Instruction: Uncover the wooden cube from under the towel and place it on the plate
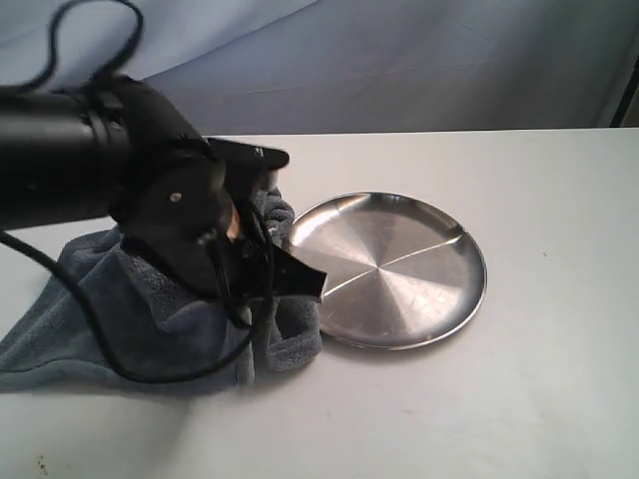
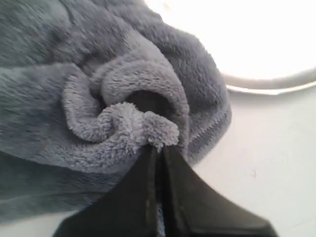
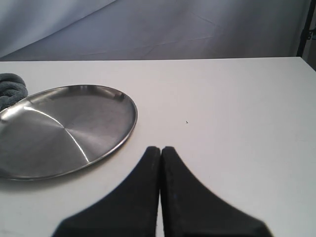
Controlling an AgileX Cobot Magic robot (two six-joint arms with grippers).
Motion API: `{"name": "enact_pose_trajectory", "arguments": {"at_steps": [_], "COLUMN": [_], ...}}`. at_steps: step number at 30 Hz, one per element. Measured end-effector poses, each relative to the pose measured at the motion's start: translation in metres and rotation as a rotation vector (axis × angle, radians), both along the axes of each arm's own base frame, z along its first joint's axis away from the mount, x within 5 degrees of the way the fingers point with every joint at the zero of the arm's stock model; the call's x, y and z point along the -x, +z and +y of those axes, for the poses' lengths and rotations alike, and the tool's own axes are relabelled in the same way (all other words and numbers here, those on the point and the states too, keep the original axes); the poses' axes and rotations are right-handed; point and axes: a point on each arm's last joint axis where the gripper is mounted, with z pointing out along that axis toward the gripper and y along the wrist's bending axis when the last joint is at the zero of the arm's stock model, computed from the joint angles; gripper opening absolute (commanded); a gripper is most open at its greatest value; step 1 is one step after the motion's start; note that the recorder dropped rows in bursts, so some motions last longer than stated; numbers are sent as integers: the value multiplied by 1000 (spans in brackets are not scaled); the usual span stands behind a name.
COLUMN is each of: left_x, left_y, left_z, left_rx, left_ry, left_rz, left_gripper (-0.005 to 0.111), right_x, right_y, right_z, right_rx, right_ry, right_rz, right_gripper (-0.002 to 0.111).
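Note:
The grey-blue towel (image 1: 150,319) lies bunched on the table just left of the steel plate (image 1: 399,269), its edge touching the plate's rim. My left gripper (image 1: 312,283) is shut on a fold of the towel (image 2: 123,123), pinching fleece between its fingertips (image 2: 159,147). A small tan patch (image 1: 234,222) shows behind the gripper body; I cannot tell whether it is the wooden cube, which is otherwise hidden. My right gripper (image 3: 160,149) is shut on nothing, over bare table beside the plate (image 3: 59,128). It is out of the exterior view.
The white table (image 1: 559,379) stretches to the right of and in front of the plate. A blue-grey backdrop (image 1: 399,60) hangs behind the table's far edge. The left arm's black cables (image 1: 90,329) trail over the towel.

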Motion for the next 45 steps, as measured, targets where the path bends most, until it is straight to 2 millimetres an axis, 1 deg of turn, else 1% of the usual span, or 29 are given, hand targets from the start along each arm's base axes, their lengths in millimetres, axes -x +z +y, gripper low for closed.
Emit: {"name": "enact_pose_trajectory", "arguments": {"at_steps": [5,11,14,18,23,25,27,30,32,35,38,40,42,45], "left_x": [-2,-8,-19,-39,-59,-65,-70,-79,-85,-91,-95,-95,-94,-93], "left_y": [49,97,111,119,120,119,116,106,95,78,64,58,54,50], "left_z": [20,42,56,88,135,149,160,174,181,186,187,185,182,179], "left_rx": [-47,-154,-196,-236,-294,-307,-323,-354,-400,-471,-510,-493,-465,-433], "left_ry": [24,61,117,220,333,369,400,440,444,428,423,429,439,427], "left_rz": [-195,-408,-461,-478,-466,-460,-449,-413,-363,-281,-218,-181,-152,-119], "left_gripper": [0,0,0,0,0,0,0,2,7,23,45,61,70,70], "right_x": [0,0,0,0,0,0,0,0,0,0,0,0,0,0], "right_y": [0,0,0,0,0,0,0,0,0,0,0,0,0,0], "right_z": [0,0,0,0,0,0,0,0,0,0,0,0,0,0], "right_rx": [0,0,0,0,0,0,0,0,0,0,0,0,0,0], "right_ry": [0,0,0,0,0,0,0,0,0,0,0,0,0,0], "right_rz": [0,0,0,0,0,0,0,0,0,0,0,0,0,0], "right_gripper": [0,0,0,0,0,0,0,0,0,0,0,0,0,0]}}
